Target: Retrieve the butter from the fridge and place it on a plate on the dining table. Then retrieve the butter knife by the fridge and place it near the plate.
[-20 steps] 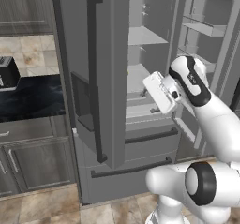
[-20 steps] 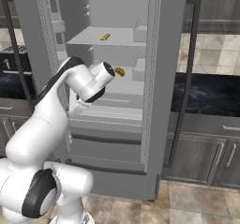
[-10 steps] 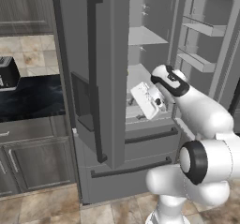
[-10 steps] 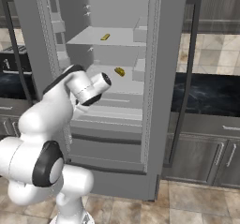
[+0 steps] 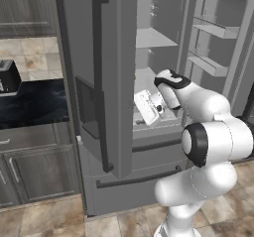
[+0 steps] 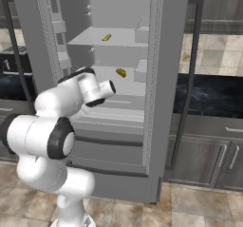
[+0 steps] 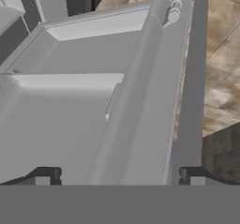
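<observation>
The fridge (image 6: 156, 79) is standing with its right-hand door swung open. The left door (image 5: 99, 77), partly open, is screening part of the interior in the left base view. Two small yellow items are lying inside. One stick is resting on the upper shelf (image 6: 107, 37). A second one is sitting on the middle shelf (image 6: 121, 72), near the right wall. I cannot tell which of them is the butter.

The end effector (image 7: 119, 174) is in front of the compartment, at the inner side of the left door. It is well apart from both yellow items. Its fingertips (image 7: 47, 175) are standing spread, with nothing between them. The hand view is looking along grey fridge surfaces and a door edge, with floor tiles (image 7: 220, 54) beyond.

A black counter (image 5: 34, 104) with a toaster (image 5: 9, 76) on it is lying to the left of the fridge. Dark cabinets (image 6: 209, 150) are flanking it on the other side.

Versus 1.0 s ago, the wrist has been dropping from mid-compartment height toward the lower shelf, and the elbow is rising away from the base. Both yellow items are staying in place.
</observation>
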### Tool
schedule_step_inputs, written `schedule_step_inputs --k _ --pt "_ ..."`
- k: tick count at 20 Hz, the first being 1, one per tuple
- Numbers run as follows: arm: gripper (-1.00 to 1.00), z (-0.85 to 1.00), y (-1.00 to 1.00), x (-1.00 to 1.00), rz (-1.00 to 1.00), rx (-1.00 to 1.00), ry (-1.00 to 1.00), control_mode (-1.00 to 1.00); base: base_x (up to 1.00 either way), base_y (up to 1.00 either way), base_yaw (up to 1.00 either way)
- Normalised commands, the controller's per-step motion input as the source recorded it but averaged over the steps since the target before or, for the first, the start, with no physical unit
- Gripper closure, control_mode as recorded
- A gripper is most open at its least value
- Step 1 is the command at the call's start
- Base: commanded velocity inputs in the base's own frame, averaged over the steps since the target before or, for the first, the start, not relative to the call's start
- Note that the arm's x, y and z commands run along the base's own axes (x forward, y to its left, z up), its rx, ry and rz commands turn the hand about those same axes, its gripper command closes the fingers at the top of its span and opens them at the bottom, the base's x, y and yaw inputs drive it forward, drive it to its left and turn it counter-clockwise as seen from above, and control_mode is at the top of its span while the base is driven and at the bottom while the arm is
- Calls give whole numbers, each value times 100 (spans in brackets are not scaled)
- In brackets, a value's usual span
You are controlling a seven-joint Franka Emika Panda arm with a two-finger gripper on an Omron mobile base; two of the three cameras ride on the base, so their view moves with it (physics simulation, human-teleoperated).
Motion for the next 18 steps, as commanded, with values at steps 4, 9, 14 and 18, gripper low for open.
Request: schedule_step_inputs --k 4,9,14,18 --pt "-100 -18 40 3 0 2 0 -100 0 0 0" --pt "-100 -20 35 0 0 0 1 -100 0 0 0" --pt "-100 -22 50 -51 1 0 1 -100 0 0 0" --pt "-100 -13 75 -86 0 0 0 -100 0 0 0"
